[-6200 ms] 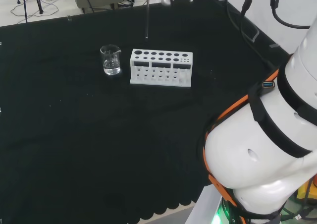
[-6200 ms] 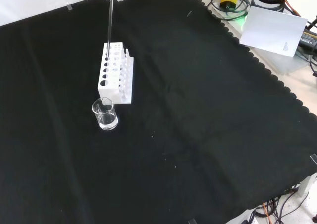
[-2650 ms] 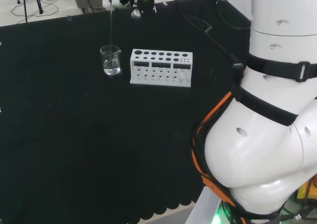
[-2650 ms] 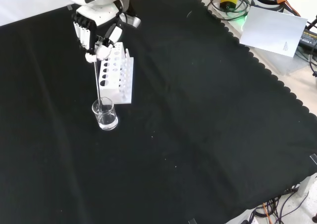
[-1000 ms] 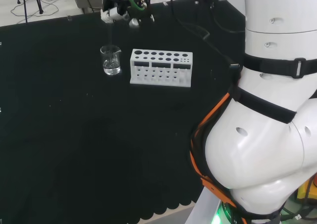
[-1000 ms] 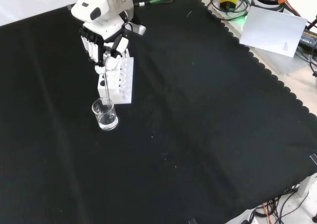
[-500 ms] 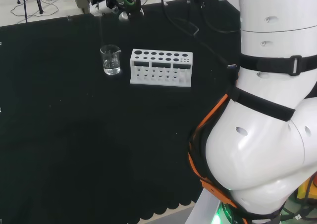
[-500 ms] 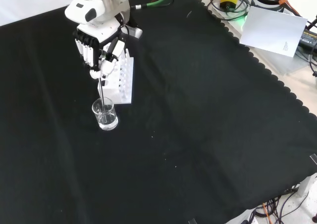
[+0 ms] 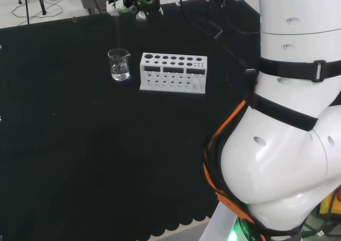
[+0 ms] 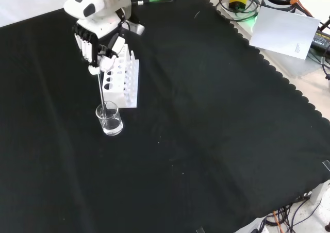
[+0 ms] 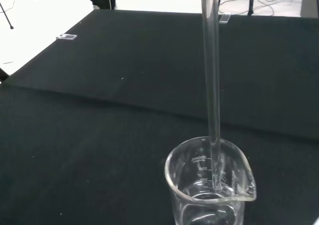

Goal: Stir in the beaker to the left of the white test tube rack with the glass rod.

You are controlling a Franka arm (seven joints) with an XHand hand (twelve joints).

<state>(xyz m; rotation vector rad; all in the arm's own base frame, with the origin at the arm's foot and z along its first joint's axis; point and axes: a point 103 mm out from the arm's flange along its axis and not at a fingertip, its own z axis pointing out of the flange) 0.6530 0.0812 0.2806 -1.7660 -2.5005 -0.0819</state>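
Note:
A small clear glass beaker [image 10: 109,119] with a little clear liquid stands on the black cloth just in front of the white test tube rack [image 10: 119,75] in the front view. In the head view the beaker [image 9: 119,64] is left of the rack [image 9: 173,72]. The hand [image 10: 96,47] hangs above the rack's far end, fingers curled and pinching the top of a thin glass rod [image 10: 101,90]. The rod runs down with its lower end inside the beaker. The wrist view shows the rod [image 11: 212,90] dipping through the rim of the beaker [image 11: 210,186] into the liquid.
The arm's big white links [image 9: 287,118] stand at the head view's right. Cables and a white sheet [image 10: 289,31] lie beyond the cloth's scalloped edge at the front view's upper right. Bare black cloth [image 10: 206,140] spreads around the beaker and rack.
The hand came down from high above the rack and put the rod into the beaker. Over the last second it has swung back and forth, moving the rod's top while the tip stays in the beaker.

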